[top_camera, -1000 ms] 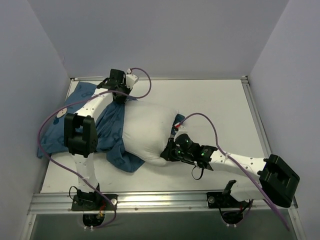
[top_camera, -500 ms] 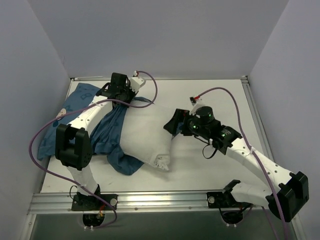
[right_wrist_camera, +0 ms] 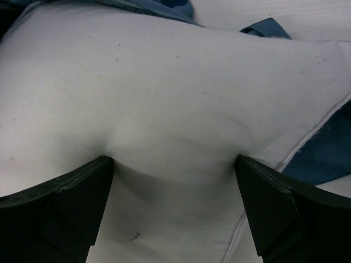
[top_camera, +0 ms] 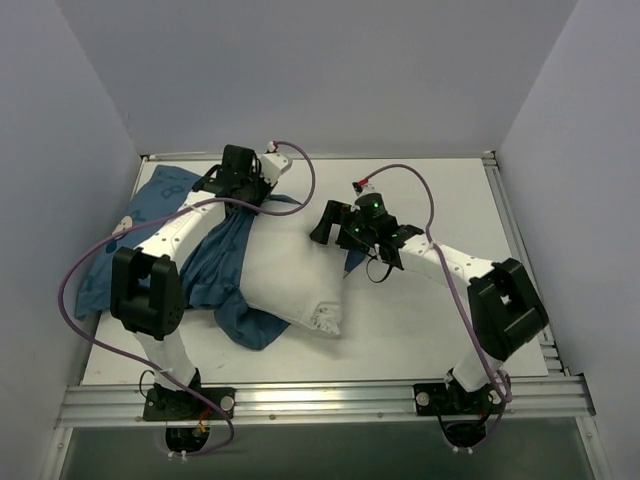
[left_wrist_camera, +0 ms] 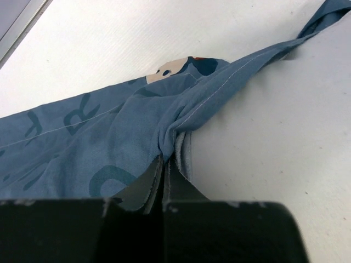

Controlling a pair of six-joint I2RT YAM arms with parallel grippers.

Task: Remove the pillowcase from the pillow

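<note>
Blue thin fabric pillowcase (top_camera: 160, 205), printed with darker letters, is spread at the left of the white table (top_camera: 430, 320) and wrapped around the left end of the plump white stuffed pillow (top_camera: 290, 265). Its edge is pinched tightly by the left gripper (left_wrist_camera: 164, 167). The right gripper (right_wrist_camera: 173, 164) is spread wide and pressed on the pillow.

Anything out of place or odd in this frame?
Nothing damaged. The pillowcase is bunched partway off the pillow, its hem pinched in the left gripper, and its loose end seems to spill past the left edge of the table. The right gripper is open, pressed into the pillow.
</note>
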